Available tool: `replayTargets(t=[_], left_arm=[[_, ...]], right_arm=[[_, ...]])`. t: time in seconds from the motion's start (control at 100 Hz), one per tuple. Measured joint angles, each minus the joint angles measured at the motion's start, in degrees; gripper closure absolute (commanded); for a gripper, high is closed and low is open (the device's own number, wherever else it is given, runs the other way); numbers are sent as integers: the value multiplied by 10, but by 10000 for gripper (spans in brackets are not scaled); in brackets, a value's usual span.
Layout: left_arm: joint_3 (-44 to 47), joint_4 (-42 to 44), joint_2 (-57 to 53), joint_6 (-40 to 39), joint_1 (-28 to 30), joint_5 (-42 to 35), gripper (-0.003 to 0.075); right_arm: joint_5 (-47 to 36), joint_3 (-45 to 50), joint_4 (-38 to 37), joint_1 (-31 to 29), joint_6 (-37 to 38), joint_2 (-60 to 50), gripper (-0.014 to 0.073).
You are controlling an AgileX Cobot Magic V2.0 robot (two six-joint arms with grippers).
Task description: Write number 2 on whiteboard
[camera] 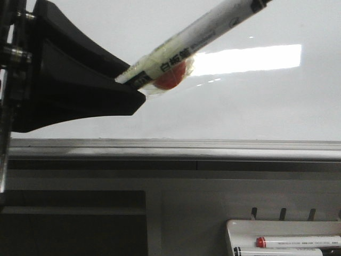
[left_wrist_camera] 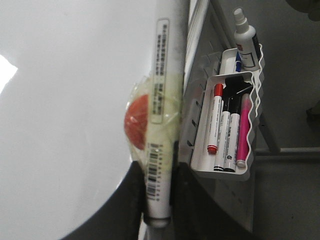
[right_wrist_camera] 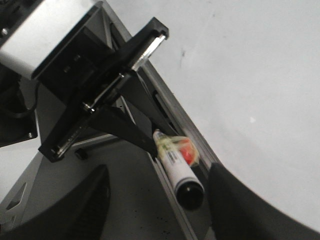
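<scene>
L hand [camera: 139, 92] is gripping the marker [camera: 202, 34] w/ red ball taped on, hovering in front of the whiteboard [camera: 256, 106], no number 2 drawn yet; R hand's fingers [right_wrist_camera: 235, 200] look spread, empty; next: R hand taking marker by its rear end from L hand.

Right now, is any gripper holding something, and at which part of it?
Yes. The left gripper holds a whiteboard marker near its tip end, beside the taped red ball. The right gripper is open and holds nothing.
</scene>
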Motion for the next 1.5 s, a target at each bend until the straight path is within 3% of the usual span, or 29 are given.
replayTargets(t=[0.31,0.38,0.6,0.79,0.88,1.05,1.12,1.23,1.35,1.42,1.47,1.5], left_arm=[[0,1,-2,0,0,0,741],[0,1,-4,0,0,0,741],[0,2,-4,0,0,1,741],[0,12,-4,2,0,3,734],[-1,24,-7,1,0,12,662],[-6,30,-43,1,-1,50,369],[-7,8,-75,1,-1,73,322],[-10,-51,-136,1,-1,116,356],[-10,-114,-194,1,5,153,462],[-10,-148,-221,1,22,159,590],[-10,-170,-234,1,40,162,723],[-10,-182,-239,0,50,162,738]], right_arm=[[-13,-19,1,6,0,85,223],[-13,-19,1,6,0,95,300],[-12,-19,6,6,0,101,674],[-8,-19,7,7,-2,101,671],[-7,-19,7,7,-2,101,671],[-25,-19,12,8,-2,101,671],[-52,-19,12,8,-2,101,671],[-94,-19,12,8,-2,102,671],[-126,-20,15,8,-2,109,670],[-140,-25,17,8,-2,120,664],[-152,-30,18,8,-2,128,663],[-159,-34,19,8,-2,133,663]])
